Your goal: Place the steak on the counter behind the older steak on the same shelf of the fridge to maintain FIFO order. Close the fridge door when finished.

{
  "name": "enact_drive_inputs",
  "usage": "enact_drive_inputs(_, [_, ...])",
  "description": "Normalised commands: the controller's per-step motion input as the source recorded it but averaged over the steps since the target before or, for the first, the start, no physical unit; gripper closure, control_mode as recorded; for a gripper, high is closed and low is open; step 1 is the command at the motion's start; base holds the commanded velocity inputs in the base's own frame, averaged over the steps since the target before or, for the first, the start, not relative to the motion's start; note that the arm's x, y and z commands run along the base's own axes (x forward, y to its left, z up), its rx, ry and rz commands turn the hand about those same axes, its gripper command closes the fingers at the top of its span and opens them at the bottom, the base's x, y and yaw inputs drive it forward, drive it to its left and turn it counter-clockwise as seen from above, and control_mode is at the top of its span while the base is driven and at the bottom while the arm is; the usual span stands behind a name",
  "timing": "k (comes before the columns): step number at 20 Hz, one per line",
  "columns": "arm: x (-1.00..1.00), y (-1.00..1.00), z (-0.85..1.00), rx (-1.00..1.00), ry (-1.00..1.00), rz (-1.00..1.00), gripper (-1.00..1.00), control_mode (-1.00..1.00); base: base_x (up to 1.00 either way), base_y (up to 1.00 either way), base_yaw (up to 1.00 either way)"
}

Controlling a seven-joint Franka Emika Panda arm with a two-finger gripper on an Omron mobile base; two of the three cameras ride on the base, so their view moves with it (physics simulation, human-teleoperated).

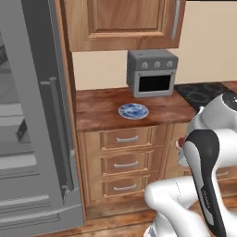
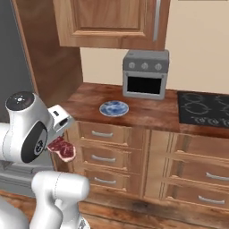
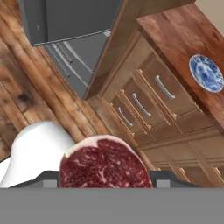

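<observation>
Far left in the left base view, the fridge (image 1: 32, 115) stands with its door swung open, grey shelf (image 1: 16, 162) boards visible inside, contents too dim to make out; a vertical bar handle runs down the door edge. Next to it on the right, the counter (image 1: 99, 111) in glossy reddish-brown wood carries a blue patterned plate (image 1: 133, 111), lying flat with nothing on it, and behind the plate a grey toaster oven (image 1: 152, 72) against the cream wall. Below the worktop sit three wooden drawers (image 1: 127, 162) with silver bar handles, and an upper wooden cabinet (image 1: 122, 23) hangs above. Further right a black cooktop (image 1: 206, 92) is set into the worktop. From the right base view, the gripper (image 2: 60, 142) is held in the air in front of the drawers, below counter height, clamped on the steak (image 2: 62, 149), a pinkish-red marbled slab hanging clear of the worktop and well apart from the plate. From the hand view the steak (image 3: 105, 164) sits at the bottom between the dark fingers (image 3: 164, 178), marbling and pale edge clear, with wooden floor (image 3: 26, 87), fridge lower drawers and the plate beyond it
</observation>
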Motion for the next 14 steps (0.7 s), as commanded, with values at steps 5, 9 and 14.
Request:
enact_drive_inputs(5, [0.00, 0.00, 0.00, 0.00, 0.00, 0.00, 1.00, 1.00, -0.74, -0.01, 0.40])
enact_drive_inputs(9, [0.00, 0.00, 0.00, 0.00, 0.00, 0.00, 1.00, 1.00, -0.06, -1.00, 0.46])
enact_drive_inputs(14, [0.00, 0.00, 0.00, 0.00, 0.00, 0.00, 1.00, 1.00, -0.42, -0.77, 0.56])
